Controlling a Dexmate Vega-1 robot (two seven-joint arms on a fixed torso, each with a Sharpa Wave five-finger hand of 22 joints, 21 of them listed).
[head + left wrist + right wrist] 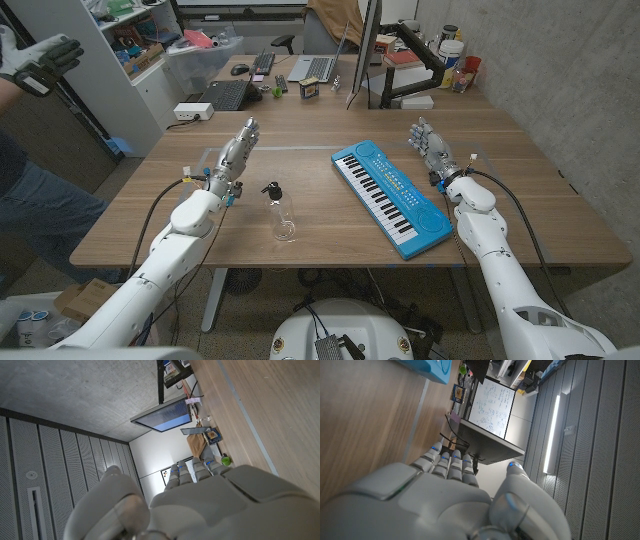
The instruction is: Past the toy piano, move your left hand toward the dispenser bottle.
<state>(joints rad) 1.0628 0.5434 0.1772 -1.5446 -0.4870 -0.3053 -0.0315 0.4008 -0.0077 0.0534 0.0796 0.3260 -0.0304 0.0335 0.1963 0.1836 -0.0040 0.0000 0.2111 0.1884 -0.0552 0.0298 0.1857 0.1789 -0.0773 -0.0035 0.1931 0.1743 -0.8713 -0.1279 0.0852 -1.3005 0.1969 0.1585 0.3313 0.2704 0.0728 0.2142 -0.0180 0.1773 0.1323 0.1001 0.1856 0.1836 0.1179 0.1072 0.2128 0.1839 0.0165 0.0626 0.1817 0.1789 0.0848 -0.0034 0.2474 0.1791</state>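
A clear dispenser bottle (281,213) with a black pump top stands near the table's middle front. The blue toy piano (390,196) lies slanted to its right. My left hand (237,150) is raised over the table to the left of the bottle and farther back, fingers stretched out and holding nothing; its palm (210,505) shows in the left wrist view. My right hand (430,146) stands beside the piano's far right end, fingers apart and empty, and its palm (435,500) shows in the right wrist view. A corner of the piano (431,369) shows there too.
A laptop (228,95), a power strip (192,111), a monitor (362,50) and small items stand along the table's far edge. A person (30,180) with a gloved hand stands off the table's left side. Bare wood lies between my left hand and the bottle.
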